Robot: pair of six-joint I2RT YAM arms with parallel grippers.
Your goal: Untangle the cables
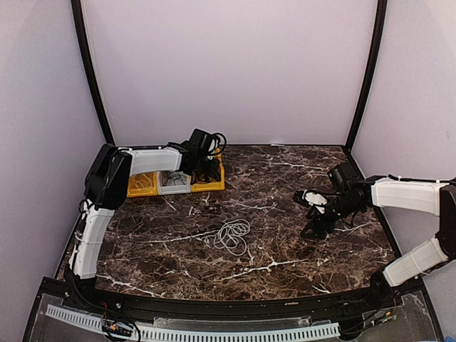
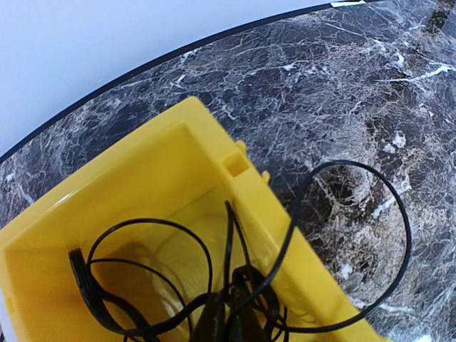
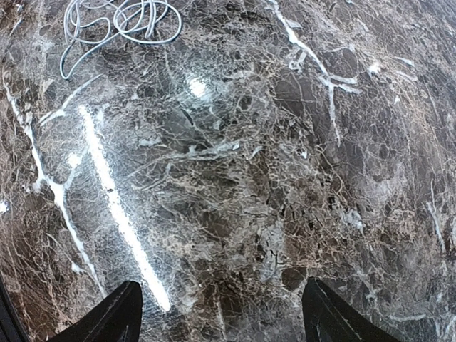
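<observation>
Over the far left corner of the surface (image 1: 285, 271), three small bins stand side by side in a row: a yellow one (image 1: 139, 189), a grey one (image 1: 174, 189), and a second yellow bin (image 1: 214, 187). My left jaws hang over that last bin, closed, with the fingertips (image 2: 214, 324) down inside it, and from above my own arm covers most of it. A black cable (image 2: 85, 283) lies in loose loops in the bin and bunches right at my tips; I cannot tell whether I pinch it. One wide loop spills over the bin's right wall and stands up in the air. The other two bins seem to hold loops, pale in the yellow one and dark in the grey one, too small to make out.

Around the middle of the surface, a little toward the near edge, a white cable (image 1: 231, 236) lies in a loose coil, well apart from the bins and from both arms.

Near the right edge my right jaws hover spread wide with nothing between them, fingertips (image 3: 114, 317) pointing down at the marble and the white coil off to their left.
</observation>
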